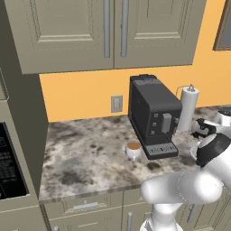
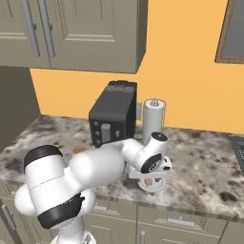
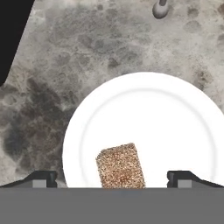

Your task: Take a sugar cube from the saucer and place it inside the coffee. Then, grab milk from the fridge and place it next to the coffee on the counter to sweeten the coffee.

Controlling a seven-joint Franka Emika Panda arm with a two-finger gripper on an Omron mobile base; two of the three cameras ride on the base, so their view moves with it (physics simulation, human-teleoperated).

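The gripper (image 3: 112,178) is wide open and holds nothing; in the hand view its two dark tips stick up at the bottom, one far to each side, and the brown speckled sugar cube (image 3: 121,166) sits between them, not touching either one; the cube lies on the saucer (image 3: 175,127), a round white plate, near its middle; the saucer rests flat on the counter (image 3: 65,65), which is spotty grey and brown stone.

From the right base view you can see the hand from outside; it points down over the saucer (image 2: 155,185), close above it, near the front edge of the counter (image 2: 205,157); the cube is a small brown patch there.

The left base view shows more of the room; the coffee (image 1: 133,149), a small white cup with brown on top, stands on the counter (image 1: 85,153) just left of the black coffee machine (image 1: 153,115), at its front end; in the right base view the arm hides most of the cup, and only a bit of brown (image 2: 79,150) peeks out.

A white paper towel roll (image 1: 187,108) stands upright just to the right of the machine; olive-grey cupboards (image 1: 90,31) hang above, and the wall (image 1: 81,92) behind is orange.
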